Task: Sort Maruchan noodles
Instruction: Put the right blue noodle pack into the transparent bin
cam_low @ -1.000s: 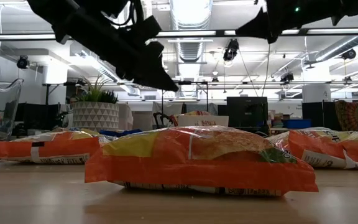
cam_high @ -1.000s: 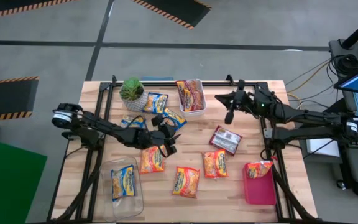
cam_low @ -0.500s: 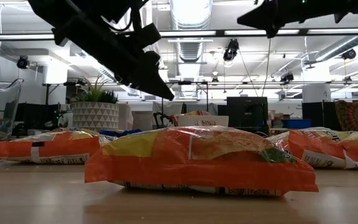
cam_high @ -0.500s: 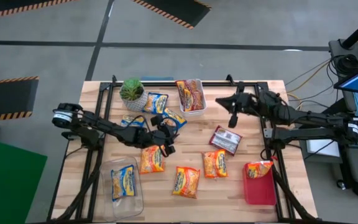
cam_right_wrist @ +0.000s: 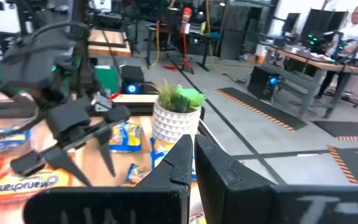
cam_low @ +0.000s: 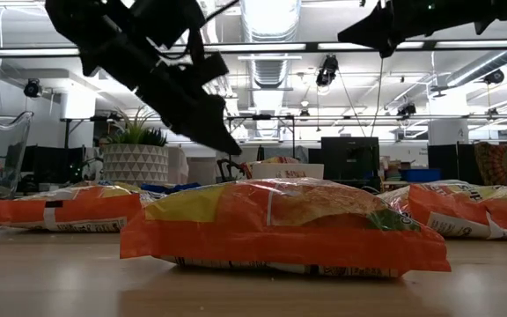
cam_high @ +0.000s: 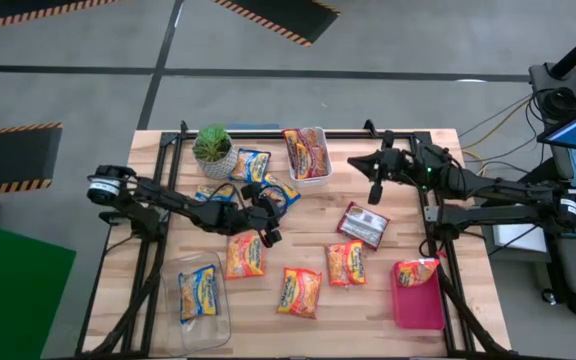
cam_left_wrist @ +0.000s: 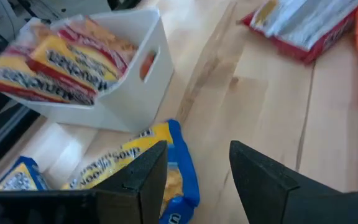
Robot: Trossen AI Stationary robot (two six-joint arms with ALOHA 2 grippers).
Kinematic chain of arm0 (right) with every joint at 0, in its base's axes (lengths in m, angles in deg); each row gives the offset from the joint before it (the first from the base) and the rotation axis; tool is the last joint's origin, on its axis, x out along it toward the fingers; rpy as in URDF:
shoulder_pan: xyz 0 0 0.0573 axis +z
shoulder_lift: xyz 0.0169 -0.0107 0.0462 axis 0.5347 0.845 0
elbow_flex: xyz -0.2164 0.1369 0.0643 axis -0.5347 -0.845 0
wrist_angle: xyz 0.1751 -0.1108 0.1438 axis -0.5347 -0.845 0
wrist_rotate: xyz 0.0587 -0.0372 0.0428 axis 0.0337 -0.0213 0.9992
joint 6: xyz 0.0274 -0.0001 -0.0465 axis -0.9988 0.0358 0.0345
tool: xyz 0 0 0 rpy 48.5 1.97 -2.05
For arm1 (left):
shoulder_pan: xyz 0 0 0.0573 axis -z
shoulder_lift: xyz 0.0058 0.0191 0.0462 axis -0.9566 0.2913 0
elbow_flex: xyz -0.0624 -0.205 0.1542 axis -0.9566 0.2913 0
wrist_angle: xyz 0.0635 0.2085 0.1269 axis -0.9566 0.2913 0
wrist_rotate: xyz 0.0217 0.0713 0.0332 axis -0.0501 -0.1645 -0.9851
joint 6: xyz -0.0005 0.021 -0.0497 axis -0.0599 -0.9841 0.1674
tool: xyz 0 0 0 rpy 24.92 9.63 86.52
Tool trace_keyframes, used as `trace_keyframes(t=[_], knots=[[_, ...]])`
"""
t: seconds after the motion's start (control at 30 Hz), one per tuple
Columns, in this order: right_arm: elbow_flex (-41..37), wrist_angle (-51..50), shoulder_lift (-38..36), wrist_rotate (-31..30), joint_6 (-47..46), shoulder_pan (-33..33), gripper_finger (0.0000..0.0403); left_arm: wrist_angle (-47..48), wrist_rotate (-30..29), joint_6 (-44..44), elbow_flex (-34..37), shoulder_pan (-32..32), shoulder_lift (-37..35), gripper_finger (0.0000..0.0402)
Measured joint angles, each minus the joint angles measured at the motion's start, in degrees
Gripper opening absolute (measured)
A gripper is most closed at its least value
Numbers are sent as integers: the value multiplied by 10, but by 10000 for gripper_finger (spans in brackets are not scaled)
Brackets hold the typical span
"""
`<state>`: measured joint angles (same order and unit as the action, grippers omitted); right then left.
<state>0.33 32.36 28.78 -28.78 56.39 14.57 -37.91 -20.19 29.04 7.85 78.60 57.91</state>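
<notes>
Since a moment ago the left gripper (cam_high: pixel 268 213) has been moving down, and it is now hanging with its fingers spread over the blue-and-yellow packet (cam_high: pixel 281 188) lying just beside the white bin; nothing is pinched between them. The bin is holding red packets (cam_high: pixel 304 152). Another blue packet (cam_high: pixel 249 164) is lying between the bin and the potted plant (cam_high: pixel 213 147). Farther from the bin, orange packets (cam_high: pixel 299 291) are lying scattered on the bench (cam_high: pixel 368 300), with one blue packet in the clear container (cam_high: pixel 201 299) and one packet in the red tray (cam_high: pixel 416 295). The right gripper (cam_high: pixel 374 188) is hovering on the bin's other side, fingers pressed together, empty.
</notes>
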Motion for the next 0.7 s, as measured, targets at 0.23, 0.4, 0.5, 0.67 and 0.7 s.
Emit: trace_keyframes(t=[0.23, 0.4, 0.5, 0.67, 0.7], knots=[[0, -4, 0, 0, 2, 0, 9, -3, -16, 23, 1, -2, 61, 158], [0, -7, 0, 0, 2, 0, 9, -2, -21, 63, 1, -10, 80, 148], [0, -8, 0, 0, 2, 0, 9, 2, -21, 79, 1, -11, 88, 121], [0, -11, 0, 0, 2, 0, 9, 10, -21, 94, 1, -12, 91, 32], [0, -12, 0, 0, 2, 0, 9, 10, -21, 95, 1, -12, 90, 16]])
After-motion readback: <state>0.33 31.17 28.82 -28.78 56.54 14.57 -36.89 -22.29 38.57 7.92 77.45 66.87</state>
